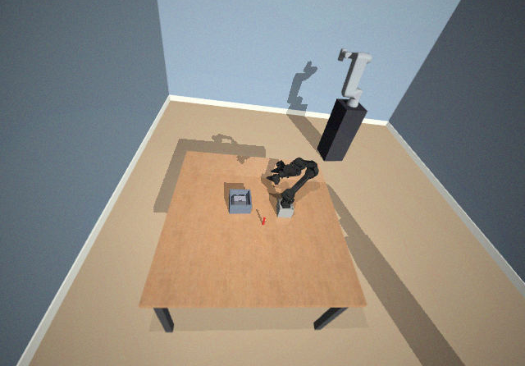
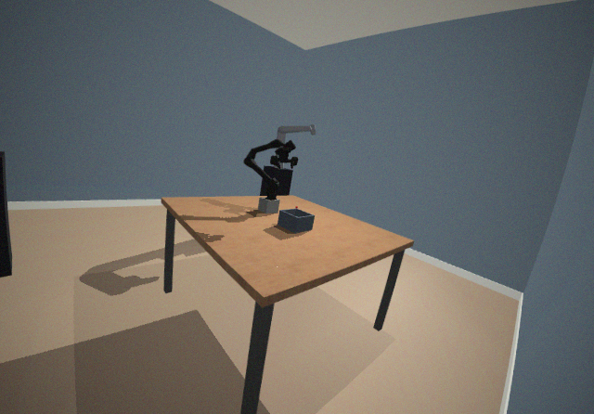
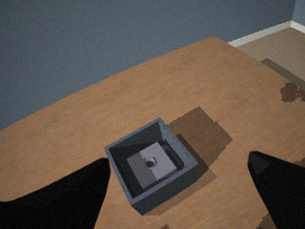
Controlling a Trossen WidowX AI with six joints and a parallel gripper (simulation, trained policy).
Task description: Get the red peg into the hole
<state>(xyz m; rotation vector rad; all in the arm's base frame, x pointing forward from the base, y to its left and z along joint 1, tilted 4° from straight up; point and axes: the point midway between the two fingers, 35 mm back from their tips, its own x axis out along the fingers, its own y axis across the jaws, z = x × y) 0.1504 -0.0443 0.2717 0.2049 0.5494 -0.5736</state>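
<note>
Gripper raised above the table, fingers spread wide, holding nothing. From left to right in the top view: the open box with its holed plate, the red peg standing outside it, then the arm's base.

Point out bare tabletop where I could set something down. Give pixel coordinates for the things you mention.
The wooden table (image 1: 254, 268) (image 2: 306, 261) (image 3: 95, 110) has a broad bare patch between the red peg (image 1: 263, 221) (image 2: 296, 207) and the edge with two visible legs. It's crowded between the open box (image 1: 240, 208) (image 2: 293, 222) (image 3: 167, 193) and the arm's base (image 1: 285, 212) (image 2: 267, 206), near the peg.
</note>
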